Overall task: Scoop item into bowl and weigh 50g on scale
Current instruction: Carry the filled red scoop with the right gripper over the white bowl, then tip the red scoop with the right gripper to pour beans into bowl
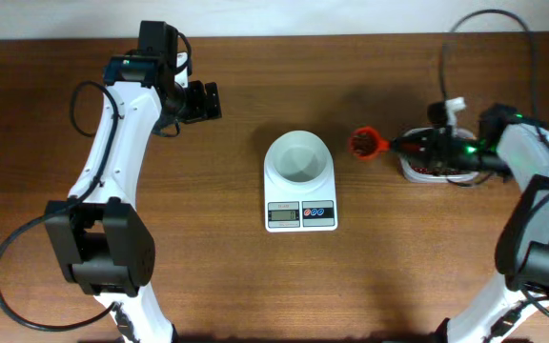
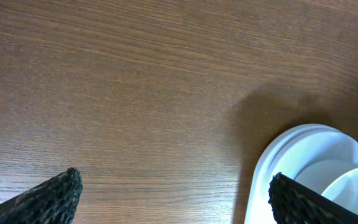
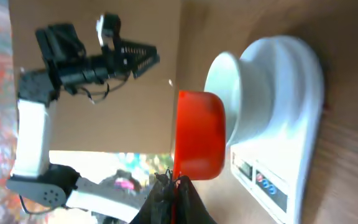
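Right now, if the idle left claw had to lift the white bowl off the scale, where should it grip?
Probably the left side of the bowl, pinching its thick rim with one finger inside and one outside, coming down from above. The bowl looks too wide to span, and the scoop in the right claw hovers off its right side.

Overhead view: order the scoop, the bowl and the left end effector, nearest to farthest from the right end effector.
1. scoop, held by the right end effector.
2. bowl, centre, on the scale.
3. left end effector, far left.
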Controlling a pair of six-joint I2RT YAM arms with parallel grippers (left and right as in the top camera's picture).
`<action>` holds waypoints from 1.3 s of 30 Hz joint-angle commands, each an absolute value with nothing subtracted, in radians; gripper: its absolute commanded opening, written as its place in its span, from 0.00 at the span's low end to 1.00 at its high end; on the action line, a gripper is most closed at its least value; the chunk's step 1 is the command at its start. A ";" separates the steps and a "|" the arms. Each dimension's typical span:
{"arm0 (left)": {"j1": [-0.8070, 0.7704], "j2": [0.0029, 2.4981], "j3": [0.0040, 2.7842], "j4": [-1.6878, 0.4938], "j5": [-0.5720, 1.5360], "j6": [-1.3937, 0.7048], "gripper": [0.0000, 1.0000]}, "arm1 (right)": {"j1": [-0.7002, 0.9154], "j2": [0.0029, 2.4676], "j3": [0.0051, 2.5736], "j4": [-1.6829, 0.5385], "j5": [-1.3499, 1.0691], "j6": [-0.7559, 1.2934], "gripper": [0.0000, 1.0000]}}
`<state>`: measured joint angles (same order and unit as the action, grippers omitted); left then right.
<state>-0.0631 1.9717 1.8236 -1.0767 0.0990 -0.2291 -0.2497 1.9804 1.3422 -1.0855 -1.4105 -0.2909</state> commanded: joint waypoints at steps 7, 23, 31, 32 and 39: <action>-0.064 1.946 1.839 -1.078 0.089 -0.242 0.99 | 0.020 1.989 1.341 -0.734 -1.403 0.017 0.04; -0.062 1.946 1.839 -1.078 0.089 -0.242 0.99 | 0.084 1.872 1.396 -0.533 -1.000 0.150 0.04; -0.062 1.946 1.839 -1.078 0.089 -0.242 0.99 | 0.140 1.797 1.396 -0.600 -0.821 0.055 0.04; -0.064 1.946 1.839 -1.079 0.089 -0.242 0.99 | 0.154 1.783 1.397 -0.612 -0.788 0.028 0.04; -0.063 1.946 1.839 -1.078 0.089 -0.241 0.99 | 0.272 1.674 1.432 -0.708 -0.447 -0.117 0.04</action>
<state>-0.0635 1.9717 1.8236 -1.0767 0.0963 -0.2291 0.2451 1.7096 1.4040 -0.6956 -0.5678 -0.0418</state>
